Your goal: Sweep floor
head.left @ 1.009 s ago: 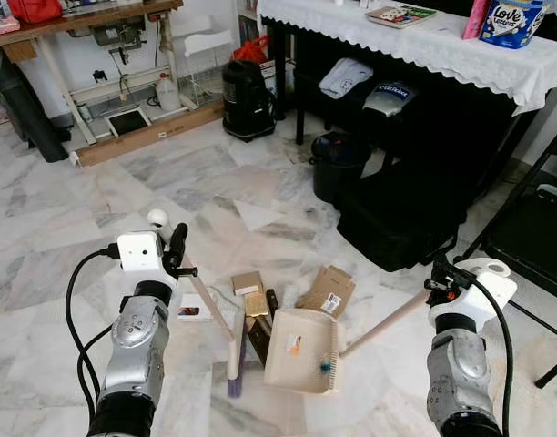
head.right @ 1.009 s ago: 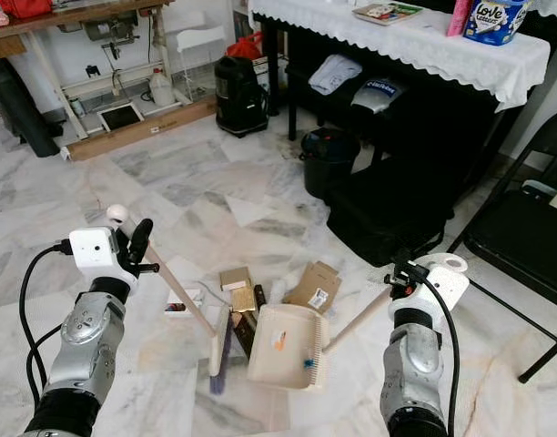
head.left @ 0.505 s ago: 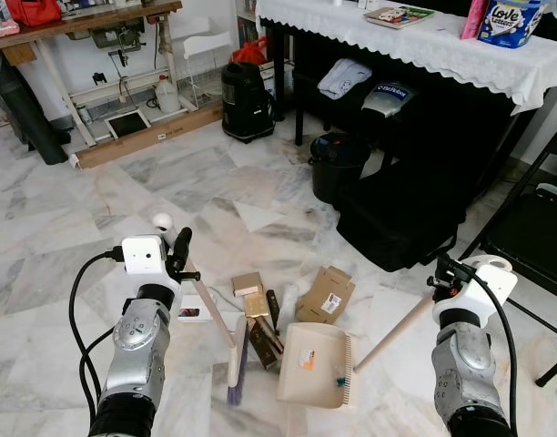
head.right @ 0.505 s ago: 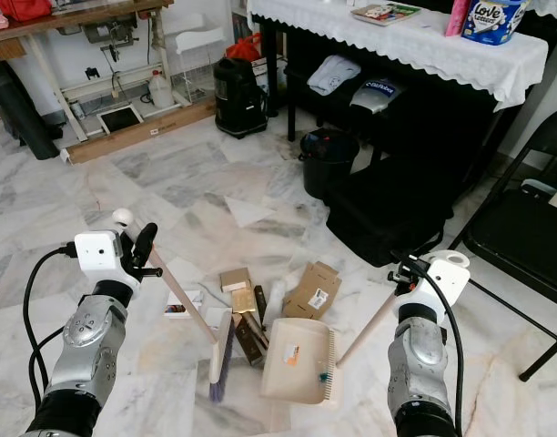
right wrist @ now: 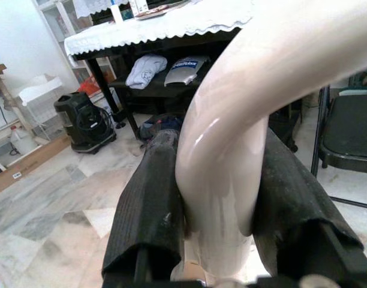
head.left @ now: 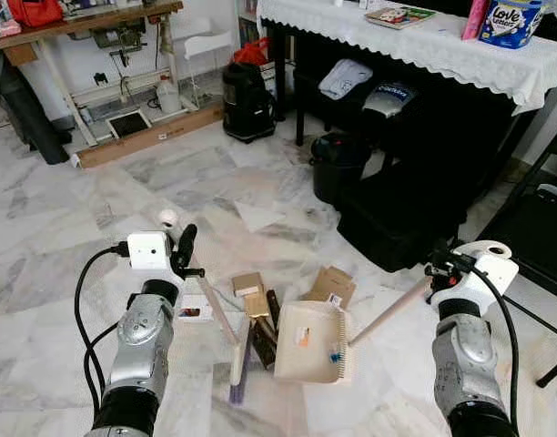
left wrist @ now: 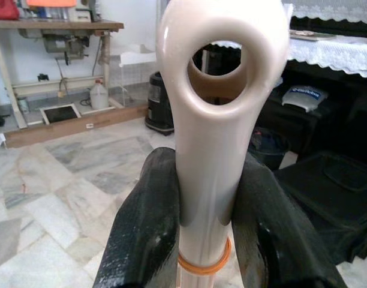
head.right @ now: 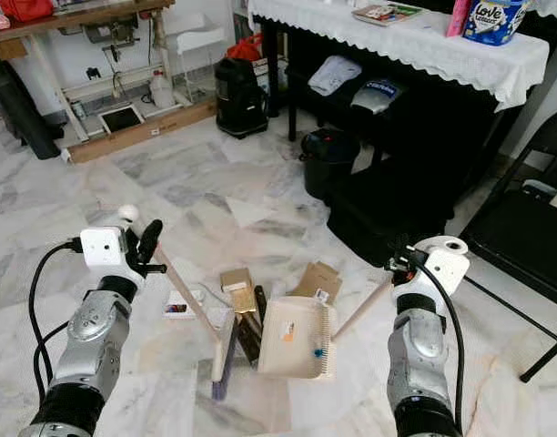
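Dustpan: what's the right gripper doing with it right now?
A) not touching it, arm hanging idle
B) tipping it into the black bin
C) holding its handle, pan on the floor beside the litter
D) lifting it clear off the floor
C: the right gripper is shut on the dustpan handle, and the pan sits on the floor right beside the cardboard scraps, with the broom on its other side.

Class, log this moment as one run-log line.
left gripper: grips broom | right gripper: grips dustpan | cardboard scraps: on floor
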`<state>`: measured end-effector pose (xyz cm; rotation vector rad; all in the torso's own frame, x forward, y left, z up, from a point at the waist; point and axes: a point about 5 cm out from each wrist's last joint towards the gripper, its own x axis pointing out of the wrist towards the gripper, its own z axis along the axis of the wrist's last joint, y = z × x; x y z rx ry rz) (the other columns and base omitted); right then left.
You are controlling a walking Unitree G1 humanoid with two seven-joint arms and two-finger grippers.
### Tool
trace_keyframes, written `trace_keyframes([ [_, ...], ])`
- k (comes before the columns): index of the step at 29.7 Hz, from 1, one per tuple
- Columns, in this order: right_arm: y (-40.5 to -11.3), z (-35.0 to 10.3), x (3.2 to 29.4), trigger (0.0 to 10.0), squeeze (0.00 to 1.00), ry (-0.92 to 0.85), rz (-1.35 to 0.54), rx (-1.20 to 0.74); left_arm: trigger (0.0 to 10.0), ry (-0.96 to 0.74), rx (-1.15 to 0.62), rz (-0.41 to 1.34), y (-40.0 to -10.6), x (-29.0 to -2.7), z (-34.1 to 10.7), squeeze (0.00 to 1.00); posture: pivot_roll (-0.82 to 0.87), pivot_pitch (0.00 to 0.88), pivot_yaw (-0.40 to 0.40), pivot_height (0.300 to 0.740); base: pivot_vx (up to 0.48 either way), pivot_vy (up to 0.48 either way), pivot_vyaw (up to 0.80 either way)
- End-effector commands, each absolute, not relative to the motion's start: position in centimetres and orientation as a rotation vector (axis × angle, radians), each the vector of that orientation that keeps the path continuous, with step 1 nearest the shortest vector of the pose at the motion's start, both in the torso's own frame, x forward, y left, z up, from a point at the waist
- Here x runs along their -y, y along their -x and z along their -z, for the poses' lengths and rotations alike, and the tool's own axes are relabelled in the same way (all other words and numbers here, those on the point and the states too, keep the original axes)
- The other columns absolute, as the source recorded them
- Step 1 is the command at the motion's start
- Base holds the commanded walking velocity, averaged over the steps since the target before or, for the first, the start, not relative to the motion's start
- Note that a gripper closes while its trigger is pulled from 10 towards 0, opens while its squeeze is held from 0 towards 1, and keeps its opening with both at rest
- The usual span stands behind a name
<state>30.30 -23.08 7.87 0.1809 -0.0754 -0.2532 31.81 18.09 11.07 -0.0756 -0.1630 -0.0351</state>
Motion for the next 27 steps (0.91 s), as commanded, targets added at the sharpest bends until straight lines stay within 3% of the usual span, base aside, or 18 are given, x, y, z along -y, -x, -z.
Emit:
trace_keyframes([
  [1,-30.77,-9.57,22.73,10.0,0.0,-0.176,0.227,0.16,10.0,0.058,0.224,0.027,-32.14,-18.45,-12.45,0.0,-0.01,0.0,0.042,0.74,0.0,0.0,0.55],
  [27,-30.92,-9.56,22.22,10.0,0.0,-0.173,0.207,0.148,10.0,0.049,0.194,0.029,-31.51,-17.97,-11.66,0.0,0.0,0.0,0.036,0.74,0.0,0.0,0.8],
])
